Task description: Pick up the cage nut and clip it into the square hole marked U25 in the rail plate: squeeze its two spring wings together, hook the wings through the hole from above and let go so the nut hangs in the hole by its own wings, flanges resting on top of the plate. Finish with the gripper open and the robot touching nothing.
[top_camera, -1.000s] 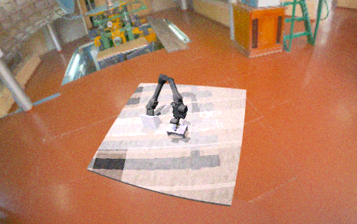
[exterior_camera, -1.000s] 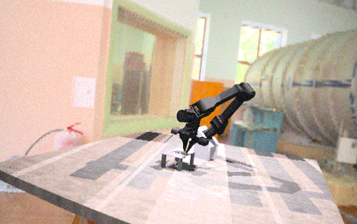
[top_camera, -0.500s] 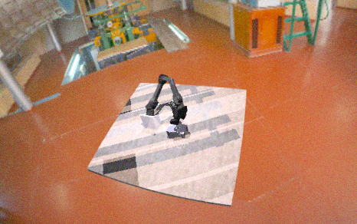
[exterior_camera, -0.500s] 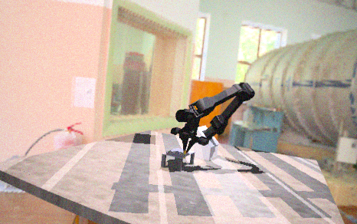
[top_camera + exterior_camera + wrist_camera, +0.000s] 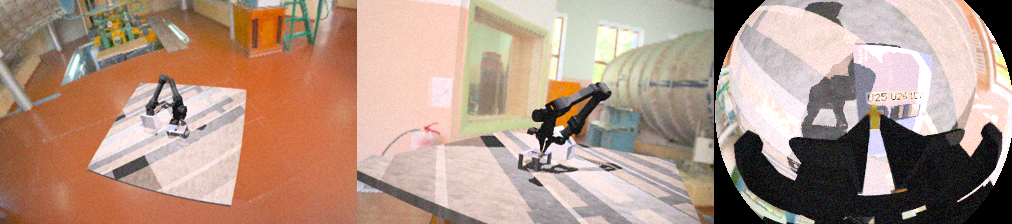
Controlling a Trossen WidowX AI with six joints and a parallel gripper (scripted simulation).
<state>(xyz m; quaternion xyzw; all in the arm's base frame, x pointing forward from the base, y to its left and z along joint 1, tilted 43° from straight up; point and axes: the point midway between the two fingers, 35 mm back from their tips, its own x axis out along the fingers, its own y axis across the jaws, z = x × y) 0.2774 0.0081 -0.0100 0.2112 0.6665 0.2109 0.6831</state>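
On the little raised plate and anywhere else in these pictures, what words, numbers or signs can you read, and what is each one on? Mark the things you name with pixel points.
"U25": on the rail plate (image 5: 892, 70).
"U26": same plate, beside it.
A third label there starts with "U"; the rest is unreadable.
Blue marks on the big tank (image 5: 663, 73): too blurred.

Matte black jointed arm (image 5: 156, 92) (image 5: 577, 99), slim straight links, rounded joints, black tapering pincer (image 5: 178, 123) (image 5: 543, 152) (image 5: 874, 117)

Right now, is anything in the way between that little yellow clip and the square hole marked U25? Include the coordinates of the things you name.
Nothing visible blocks it: the hand (image 5: 177, 125) (image 5: 542, 153) (image 5: 874, 117) has the yellow clip (image 5: 875, 121) between its fingertips, just beside the U25 label (image 5: 877, 97). The fingertips hide the hole itself.
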